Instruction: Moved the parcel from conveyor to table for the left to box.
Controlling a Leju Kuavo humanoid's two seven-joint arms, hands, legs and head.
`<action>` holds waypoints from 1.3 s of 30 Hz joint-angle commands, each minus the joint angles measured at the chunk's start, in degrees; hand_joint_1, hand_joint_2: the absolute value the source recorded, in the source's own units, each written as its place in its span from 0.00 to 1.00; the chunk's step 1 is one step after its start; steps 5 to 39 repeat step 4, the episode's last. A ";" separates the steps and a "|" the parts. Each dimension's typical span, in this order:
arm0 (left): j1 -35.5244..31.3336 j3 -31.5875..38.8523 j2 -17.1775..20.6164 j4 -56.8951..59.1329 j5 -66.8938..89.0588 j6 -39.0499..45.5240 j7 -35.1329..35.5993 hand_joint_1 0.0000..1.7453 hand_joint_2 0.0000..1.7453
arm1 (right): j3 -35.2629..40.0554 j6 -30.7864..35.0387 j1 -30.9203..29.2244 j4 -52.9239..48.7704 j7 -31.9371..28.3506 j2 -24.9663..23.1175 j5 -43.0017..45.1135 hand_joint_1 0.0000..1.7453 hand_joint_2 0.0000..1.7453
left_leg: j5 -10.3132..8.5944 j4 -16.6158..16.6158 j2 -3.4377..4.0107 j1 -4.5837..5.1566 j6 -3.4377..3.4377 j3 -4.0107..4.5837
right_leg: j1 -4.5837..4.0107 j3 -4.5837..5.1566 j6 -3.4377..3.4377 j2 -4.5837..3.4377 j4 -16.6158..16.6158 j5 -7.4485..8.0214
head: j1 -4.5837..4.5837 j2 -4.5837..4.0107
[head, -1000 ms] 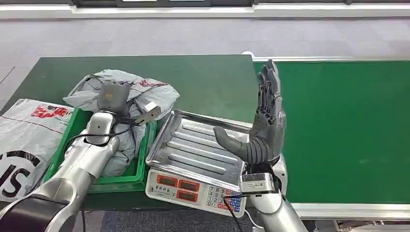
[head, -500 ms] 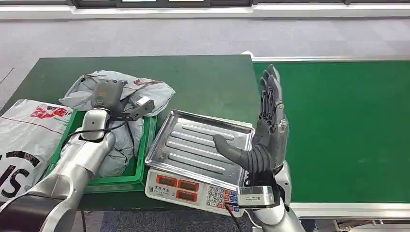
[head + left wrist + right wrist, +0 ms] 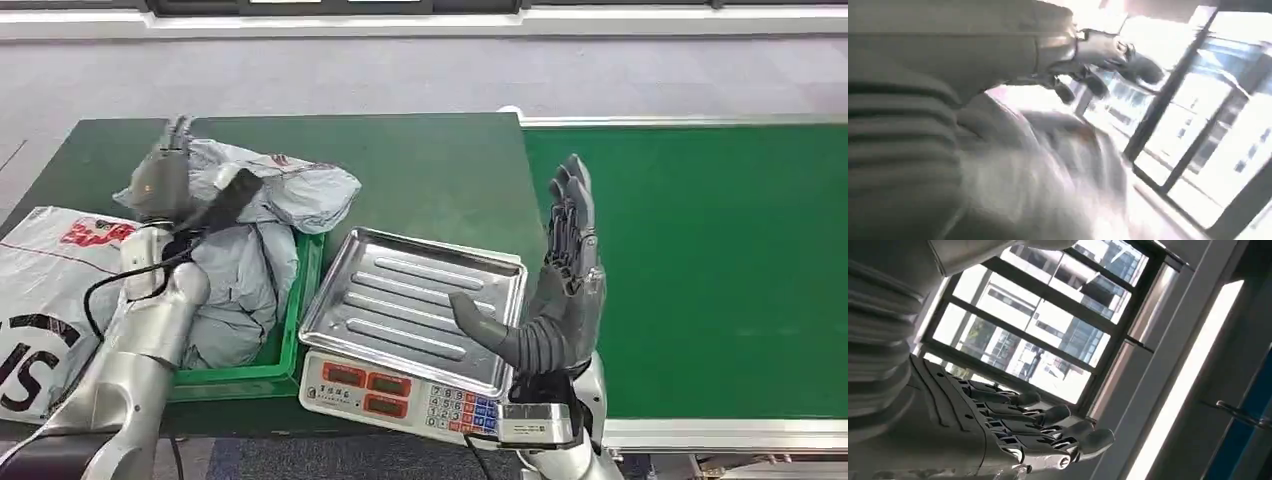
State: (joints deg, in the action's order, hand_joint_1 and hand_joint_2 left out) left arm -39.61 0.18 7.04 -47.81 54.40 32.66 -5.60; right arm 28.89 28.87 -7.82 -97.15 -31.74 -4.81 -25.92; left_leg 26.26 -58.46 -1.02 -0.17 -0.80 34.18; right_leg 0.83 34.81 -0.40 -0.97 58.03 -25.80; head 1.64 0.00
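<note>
We see the crumpled grey plastic mailer parcel [image 3: 255, 235] lying in the green plastic crate [image 3: 296, 320] on the dark green table [image 3: 420, 170], its far end spilling over the crate's far rim onto the tabletop. Its long axis runs from the near end of the crate away from the robot, and the bulged upper end, with a bit of red print, leans toward the right — toward the scale.

The left hand [image 3: 165, 180] sits at the far left end of the parcel, raised, its fingers pointing up and away from the robot. In the left wrist view the hand [image 3: 1098, 60] is blurred, with grey wrapping [image 3: 1048, 165] just under it; we cannot tell whether the fingers grip the plastic or merely stand clear of it.

The right hand [image 3: 560, 280] stands upright at the right edge of the silver ribbed metal tray [image 3: 410, 300] of the white electronic scale [image 3: 400, 395], fingers straight and together, thumb stretched out low over the tray — holding nothing. The right wrist view shows the same flat hand [image 3: 1013, 435] against windows.

To the right of that hand lies the green conveyor belt [image 3: 720, 260]. To the left of the left arm, a white printed plastic bag [image 3: 50, 290] lies on the table beside the crate.
</note>
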 commanded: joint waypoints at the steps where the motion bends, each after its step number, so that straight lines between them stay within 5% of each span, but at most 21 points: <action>1: 19.58 18.70 -6.80 -26.58 -30.44 7.34 -15.37 0.00 0.00 | 1.24 1.53 3.31 1.30 -0.68 1.45 -1.54 0.00 1.00 | 0.04 0.24 0.31 -0.01 -0.01 -0.32 | -0.04 -0.25 0.05 -0.14 -0.24 0.02 | 0.00 0.00; 4: 28.82 26.09 -16.37 -40.14 -29.06 7.34 -25.19 0.00 0.00 | 1.89 1.13 3.78 1.21 -0.65 1.33 -1.99 0.00 1.00 | 0.11 0.28 0.30 0.05 0.04 -0.37 | 0.03 -0.26 0.05 -0.17 -0.24 -0.07 | -0.02 0.00; 39: 28.82 26.09 -16.37 -40.14 -29.06 7.34 -25.19 0.00 0.00 | 1.89 1.13 3.78 1.21 -0.65 1.33 -1.99 0.00 1.00 | 0.11 0.28 0.30 0.05 0.04 -0.37 | 0.03 -0.26 0.05 -0.17 -0.24 -0.07 | -0.02 0.00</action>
